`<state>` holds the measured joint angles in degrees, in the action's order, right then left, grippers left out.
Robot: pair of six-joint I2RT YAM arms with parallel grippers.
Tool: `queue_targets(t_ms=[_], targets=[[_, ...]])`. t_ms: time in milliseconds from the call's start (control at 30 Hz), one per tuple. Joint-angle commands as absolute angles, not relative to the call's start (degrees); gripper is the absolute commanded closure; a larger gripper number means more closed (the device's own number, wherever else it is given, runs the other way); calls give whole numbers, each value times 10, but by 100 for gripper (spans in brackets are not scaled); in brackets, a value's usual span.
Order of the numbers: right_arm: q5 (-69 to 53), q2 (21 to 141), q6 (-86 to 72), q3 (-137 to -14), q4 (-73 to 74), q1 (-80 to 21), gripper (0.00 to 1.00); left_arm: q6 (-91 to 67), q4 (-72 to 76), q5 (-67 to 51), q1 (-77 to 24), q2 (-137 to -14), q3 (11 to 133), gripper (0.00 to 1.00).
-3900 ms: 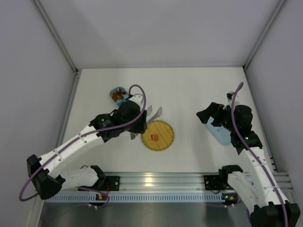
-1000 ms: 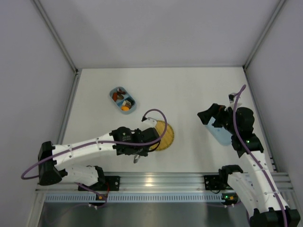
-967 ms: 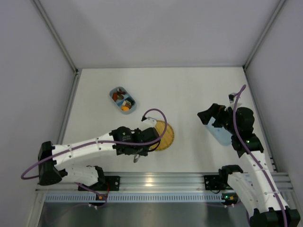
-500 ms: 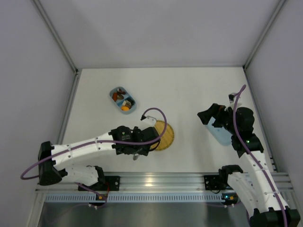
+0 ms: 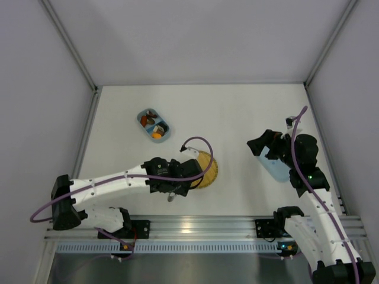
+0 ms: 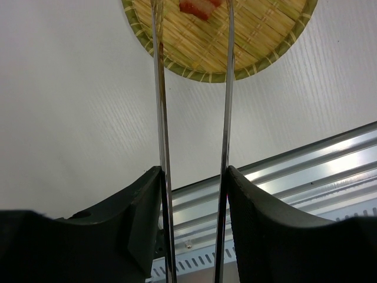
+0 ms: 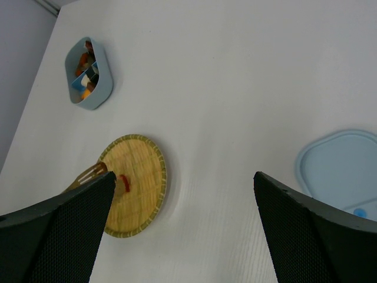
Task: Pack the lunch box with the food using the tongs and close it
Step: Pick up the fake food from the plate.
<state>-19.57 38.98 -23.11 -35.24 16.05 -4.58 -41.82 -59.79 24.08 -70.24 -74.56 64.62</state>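
The light-blue lunch box [image 5: 154, 125] [image 7: 89, 72] stands open at the back left with several food pieces in it. My left gripper [image 5: 180, 183] [image 6: 194, 171] is shut on the tongs [image 6: 160, 118]. Its fingers press the two silver arms, which stay spread apart. The tong tips reach over the woven plate [image 6: 247, 41] on either side of a red food piece [image 6: 200, 6] [image 7: 123, 180]. My right gripper [image 5: 267, 149] [image 7: 184, 174] hangs open and empty above the table, beside the flat blue lid [image 5: 277, 170] [image 7: 341, 171].
The yellow woven plate [image 5: 210, 168] [image 7: 141, 194] lies in the middle of the table, partly under my left arm. The metal rail [image 5: 201, 226] runs along the near edge. Grey walls close in the table on three sides.
Since the oldest frame my left arm has come from the lunch box to the plate. In the last second the arm has edged right. The right arm is still.
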Motion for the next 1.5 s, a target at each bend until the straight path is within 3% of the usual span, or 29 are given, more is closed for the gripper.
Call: queue_targets(t_ms=[0, 467, 1033, 1467], targets=[[-195, 380, -224, -348, 160, -37, 1, -403, -576, 234, -706, -751, 665, 49], [-195, 380, -223, -346, 161, -37, 0, -393, -563, 214, -706, -766, 670, 50], [-197, 386, -223, -353, 161, -36, 1, -404, -584, 236, -706, -758, 675, 63], [-198, 388, -222, -359, 162, -37, 1, -415, -618, 297, -705, -732, 705, 64]])
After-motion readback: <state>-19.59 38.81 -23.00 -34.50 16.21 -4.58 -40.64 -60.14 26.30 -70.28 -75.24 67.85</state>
